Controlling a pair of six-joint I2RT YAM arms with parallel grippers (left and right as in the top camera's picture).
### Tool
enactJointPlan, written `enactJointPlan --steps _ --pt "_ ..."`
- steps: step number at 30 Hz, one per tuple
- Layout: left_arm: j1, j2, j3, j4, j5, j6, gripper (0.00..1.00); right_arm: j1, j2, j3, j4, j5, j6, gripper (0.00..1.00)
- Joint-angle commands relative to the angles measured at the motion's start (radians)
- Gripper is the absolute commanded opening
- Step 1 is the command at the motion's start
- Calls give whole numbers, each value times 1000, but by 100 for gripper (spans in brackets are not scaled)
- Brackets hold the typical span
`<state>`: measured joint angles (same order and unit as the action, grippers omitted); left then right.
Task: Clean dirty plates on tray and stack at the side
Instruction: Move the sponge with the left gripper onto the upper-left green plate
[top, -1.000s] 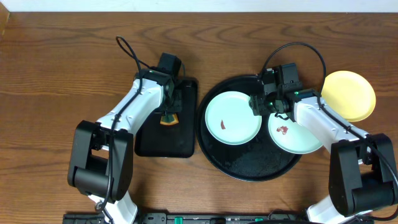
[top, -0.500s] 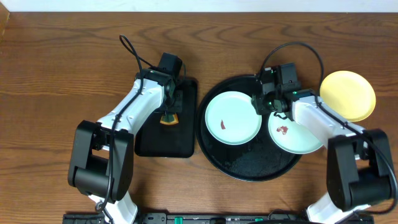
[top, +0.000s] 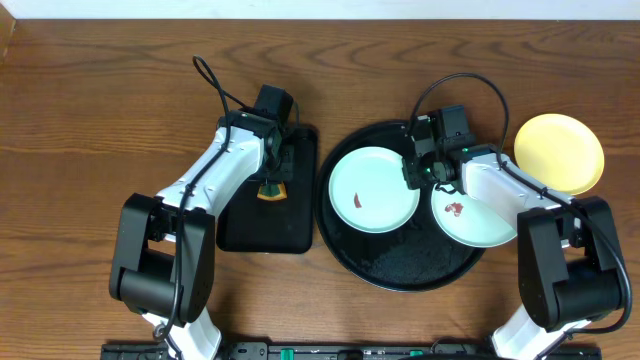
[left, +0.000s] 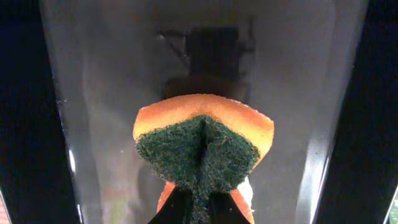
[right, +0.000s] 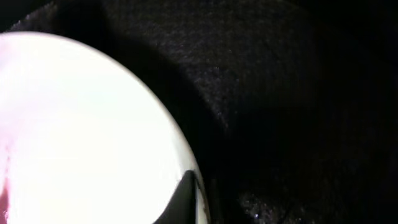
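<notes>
plate (right: 81, 137) glare-washed, right fingers (right: 185, 194) barely visible

On the bench (top: 100, 120), right of centre, the large round black tray (top: 400, 268) holds the left pale mint-white plate (top: 375, 190) beside the right pale mint-white plate (top: 485, 228). The pale yellow plate (top: 560, 152) lies nearer the right edge; the rectangular black tray (top: 255, 228) lies left.

A brown wooden table (top: 100, 90) is carrying three things. A rectangular black tray (top: 240, 230) is lying beneath the left gripper's (top: 270, 182) jaws. A round black tray (top: 400, 265) is lying beneath the right gripper's (top: 414, 172) jaws. A pale yellow plate (top: 560, 152) is sitting out beyond them.
</notes>
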<state>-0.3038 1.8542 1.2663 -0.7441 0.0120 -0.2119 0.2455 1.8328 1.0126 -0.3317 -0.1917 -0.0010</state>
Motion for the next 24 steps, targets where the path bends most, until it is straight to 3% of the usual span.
enactJointPlan --steps 1,16,24 --pt "-2 -22 35 -2 -12 9 8 4 2 5 5 16 0 1" --pt "-2 -21 34 48 -12 9 8 -19 -61 12 -3 177 135 1" --pt "-2 -21 34 58 -14 52 8 -16 -61 12 -17 184 134 1"
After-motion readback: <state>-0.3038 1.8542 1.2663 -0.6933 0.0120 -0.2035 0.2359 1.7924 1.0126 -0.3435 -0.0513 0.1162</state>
